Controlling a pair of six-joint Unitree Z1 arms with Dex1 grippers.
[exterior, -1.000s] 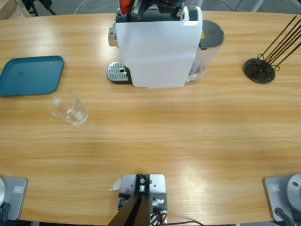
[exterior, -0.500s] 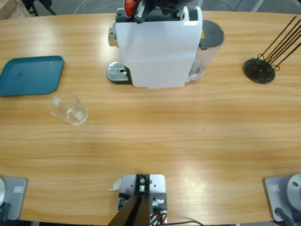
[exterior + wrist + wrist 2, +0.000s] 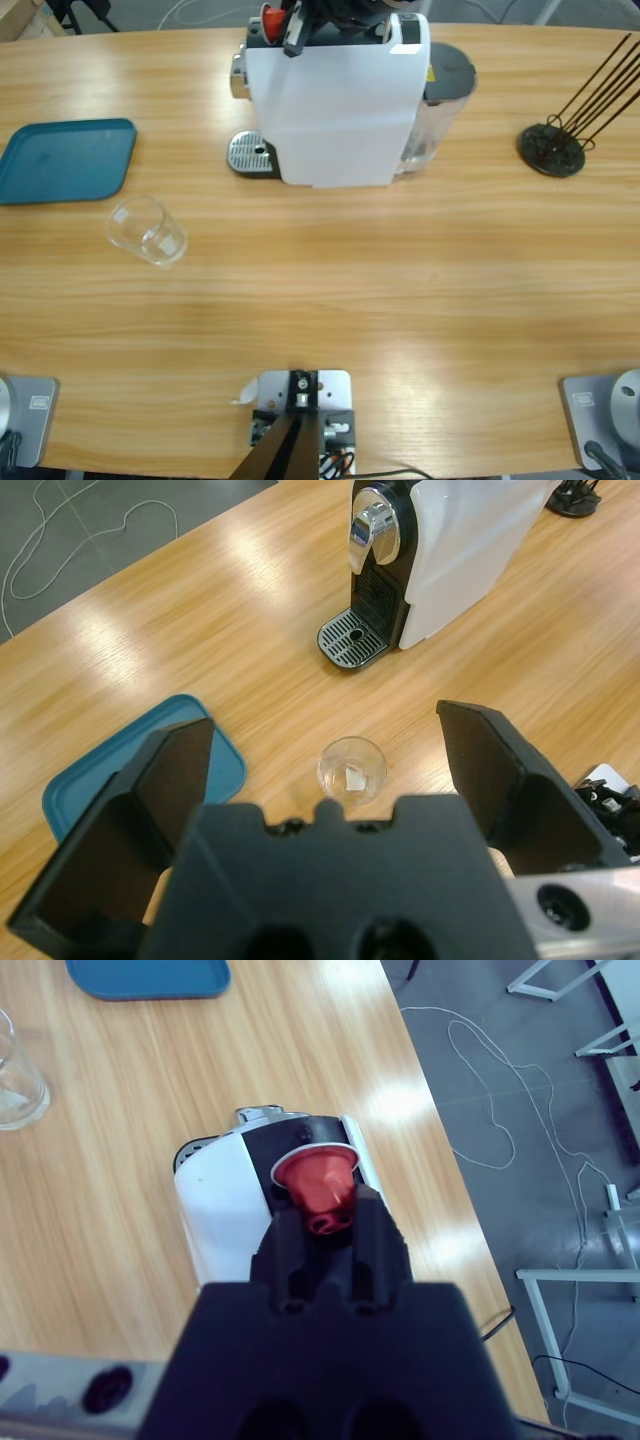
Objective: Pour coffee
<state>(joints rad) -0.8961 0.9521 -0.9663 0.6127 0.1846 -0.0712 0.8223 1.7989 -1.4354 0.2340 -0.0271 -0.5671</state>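
No coffee is in view. A white coffee machine [image 3: 335,100] stands at the table's far middle, its metal drip grate [image 3: 250,153] bare. My right gripper [image 3: 322,1218] is shut on a small red capsule [image 3: 314,1182], held just over the machine's black top [image 3: 300,1140]. In the high view the capsule [image 3: 270,16] and the right gripper [image 3: 293,28] show at the machine's top left. An empty clear glass [image 3: 147,230] stands on the table to the machine's front left. My left gripper [image 3: 325,735] hangs open high above the glass [image 3: 352,770], holding nothing.
A blue tray [image 3: 65,160] lies at the left edge, beside the glass. A black wire stand [image 3: 552,148] sits at the far right. The machine's water tank [image 3: 440,100] is on its right side. Cables lie on the floor beyond the table.
The right gripper with the red capsule has shifted slightly right and sunk closer to the machine's top. The glass, the tray and the left gripper stay put.
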